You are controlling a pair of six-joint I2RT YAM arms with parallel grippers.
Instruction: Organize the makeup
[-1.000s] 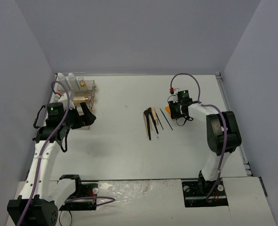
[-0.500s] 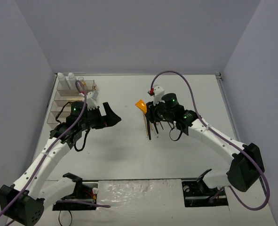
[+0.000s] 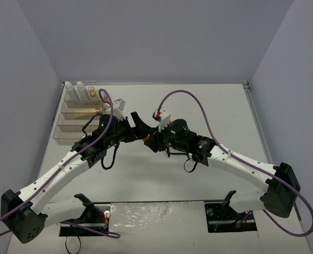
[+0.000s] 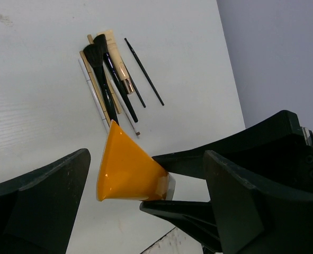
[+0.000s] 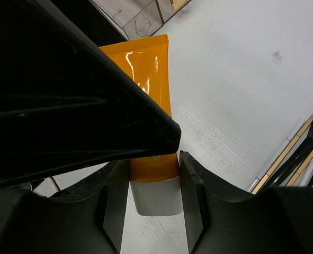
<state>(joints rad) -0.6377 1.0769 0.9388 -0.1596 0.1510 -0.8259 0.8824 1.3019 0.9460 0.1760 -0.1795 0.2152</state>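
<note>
My right gripper [image 5: 153, 182] is shut on the orange tube [image 5: 145, 69], with its fingers at the tube's white cap end [image 5: 156, 197], and holds it above the table. In the left wrist view the orange tube [image 4: 125, 168] hangs between the wide-open jaws of my left gripper [image 4: 145, 159], which do not touch it. In the top view both grippers meet at the table's middle, left gripper [image 3: 136, 123], right gripper [image 3: 152, 138]. Black brushes [image 4: 114, 79], a beige tube [image 4: 117, 55] and thin wooden sticks [image 4: 94, 79] lie together on the table.
A clear tiered drawer box [image 3: 78, 120] stands at the far left, with two white bottles [image 3: 74, 90] and a gold-capped vial [image 3: 93, 93] in its back tier. Its edge shows in the right wrist view [image 5: 140, 18]. The brush pile [image 5: 299, 159] lies right of the tube.
</note>
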